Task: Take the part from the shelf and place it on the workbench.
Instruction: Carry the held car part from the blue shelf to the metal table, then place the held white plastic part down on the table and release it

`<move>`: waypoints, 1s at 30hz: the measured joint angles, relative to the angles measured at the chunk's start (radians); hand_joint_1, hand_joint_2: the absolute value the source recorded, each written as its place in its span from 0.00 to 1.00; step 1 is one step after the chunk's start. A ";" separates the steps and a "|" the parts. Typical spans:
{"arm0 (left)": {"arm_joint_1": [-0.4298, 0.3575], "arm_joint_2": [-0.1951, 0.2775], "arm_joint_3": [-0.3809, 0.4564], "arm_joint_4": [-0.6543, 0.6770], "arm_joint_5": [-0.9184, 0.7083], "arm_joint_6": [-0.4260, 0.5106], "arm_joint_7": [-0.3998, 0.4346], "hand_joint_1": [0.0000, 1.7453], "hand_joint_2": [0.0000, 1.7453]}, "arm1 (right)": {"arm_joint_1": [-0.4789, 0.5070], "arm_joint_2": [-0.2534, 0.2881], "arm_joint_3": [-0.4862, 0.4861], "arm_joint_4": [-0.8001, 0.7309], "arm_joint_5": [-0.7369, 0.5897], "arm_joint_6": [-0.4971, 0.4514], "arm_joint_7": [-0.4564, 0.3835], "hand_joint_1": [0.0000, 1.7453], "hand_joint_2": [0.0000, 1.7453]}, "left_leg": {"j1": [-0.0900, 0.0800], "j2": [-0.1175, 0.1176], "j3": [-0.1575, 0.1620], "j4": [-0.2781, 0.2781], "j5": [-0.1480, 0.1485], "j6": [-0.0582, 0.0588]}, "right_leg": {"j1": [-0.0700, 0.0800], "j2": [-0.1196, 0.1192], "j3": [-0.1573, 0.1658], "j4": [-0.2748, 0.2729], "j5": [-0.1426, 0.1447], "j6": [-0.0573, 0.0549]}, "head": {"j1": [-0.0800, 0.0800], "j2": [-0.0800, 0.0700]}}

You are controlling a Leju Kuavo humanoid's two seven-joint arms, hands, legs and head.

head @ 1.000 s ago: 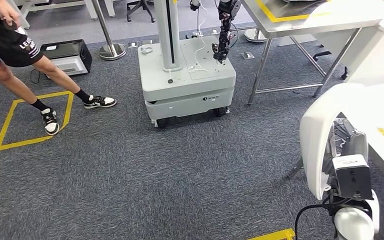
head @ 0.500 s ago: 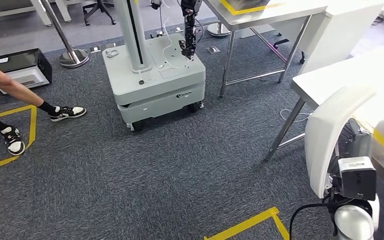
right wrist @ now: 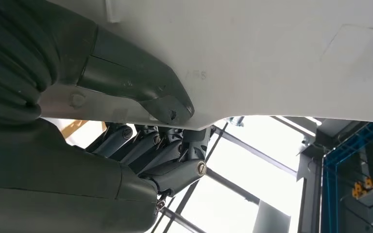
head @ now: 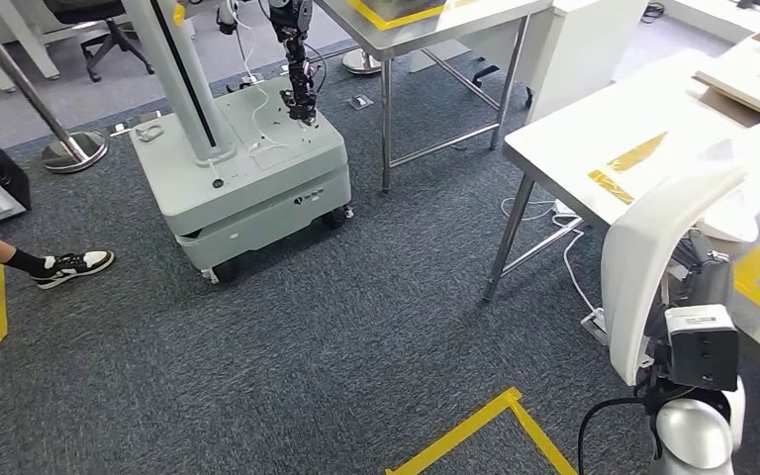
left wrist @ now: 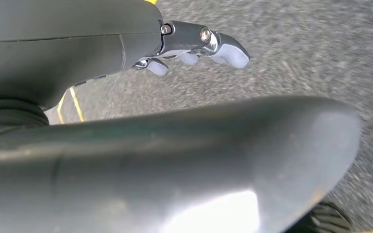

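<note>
The part point(head: 653, 247) is a large curved white shell, standing upright at the lower right of the head view in front of my right wrist. My right hand point(right wrist: 145, 126) grips it, thumb pressed on its pale face point(right wrist: 272, 58) and dark fingers point(right wrist: 170, 155) curled behind its edge. The white workbench point(head: 574, 148) with yellow tape marks stands just beyond the part, at the right. My left hand point(left wrist: 141, 43) hangs over the grey carpet, fingers point(left wrist: 228, 51) stretched out and holding nothing.
A grey wheeled robot base point(head: 247, 178) with a column and a dangling dark arm stands at upper left. A metal table point(head: 426, 20) is behind it. A person's shoe point(head: 74, 265) is at far left. Yellow floor tape point(head: 475, 426) lies ahead. A flat cardboard box point(head: 757, 69) sits on the workbench.
The whole view has swung to the right: the grey base and the person slid left, and the white workbench came in closer. The part stays in my right hand.
</note>
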 joint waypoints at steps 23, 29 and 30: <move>-0.003 -0.012 -0.003 0.000 -0.004 0.022 0.054 0.00 0.00 | -0.090 0.028 -0.010 0.014 0.039 0.019 0.042 1.00 1.00 | -0.007 0.080 -0.042 0.089 -0.069 -0.003 | 0.000 -0.095 0.026 -0.020 -0.003 -0.009 | 0.005 0.000; 0.000 -0.010 -0.003 0.000 -0.024 0.022 0.076 0.00 0.00 | -0.061 0.053 -0.029 -0.018 0.049 0.015 0.050 1.00 1.00 | 0.007 0.032 -0.043 0.088 -0.025 -0.012 | -0.007 -0.018 0.021 -0.012 -0.001 -0.001 | 0.004 0.000; 0.000 -0.011 -0.003 0.000 -0.027 0.022 0.077 0.00 0.00 | -0.058 0.056 -0.034 -0.025 0.050 0.016 0.051 1.00 1.00 | 0.011 0.006 -0.015 0.025 -0.002 -0.014 | -0.009 -0.005 0.017 -0.006 -0.002 0.005 | 0.004 0.000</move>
